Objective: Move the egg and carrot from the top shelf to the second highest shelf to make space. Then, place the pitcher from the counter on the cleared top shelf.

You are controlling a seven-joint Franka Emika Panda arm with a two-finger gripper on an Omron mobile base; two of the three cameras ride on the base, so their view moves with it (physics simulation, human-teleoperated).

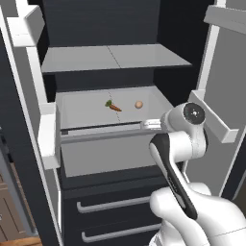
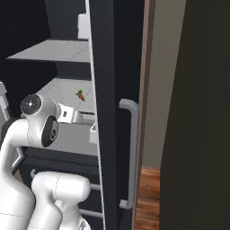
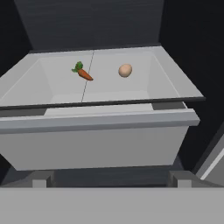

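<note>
Shelf (image 3: pixel 52 83) (lighter): carrot (image 3: pixel 82 72), egg (image 3: pixel 125 70)

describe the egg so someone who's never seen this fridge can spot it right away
Look into the open fridge, at the lighter grey shelf with the raised front rail, below the plain darker shelf. Two small things lie on it, apart from each other. The egg is the smooth tan oval on the right of the centre seam; the carrot near the seam is orange with a green tip.
</note>
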